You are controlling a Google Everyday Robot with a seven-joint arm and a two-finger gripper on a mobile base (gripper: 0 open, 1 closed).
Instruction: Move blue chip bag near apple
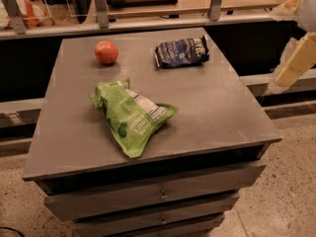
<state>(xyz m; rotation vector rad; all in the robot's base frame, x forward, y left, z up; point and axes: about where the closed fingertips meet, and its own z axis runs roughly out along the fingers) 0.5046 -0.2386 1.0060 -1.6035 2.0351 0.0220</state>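
Observation:
The blue chip bag [181,51] lies flat at the back right of the grey table top [222,102]. The apple [106,52] sits at the back left, about a bag's length to the left of the chip bag. My gripper [296,58] shows as a cream-coloured part at the right edge of the camera view. It is off the table's right side, raised, well to the right of the chip bag and touching nothing.
A larger bright green bag [132,116] lies in the middle of the table, in front of the apple and the chip bag. The table has drawers [160,195] in its front. A railing with posts [100,6] runs behind it.

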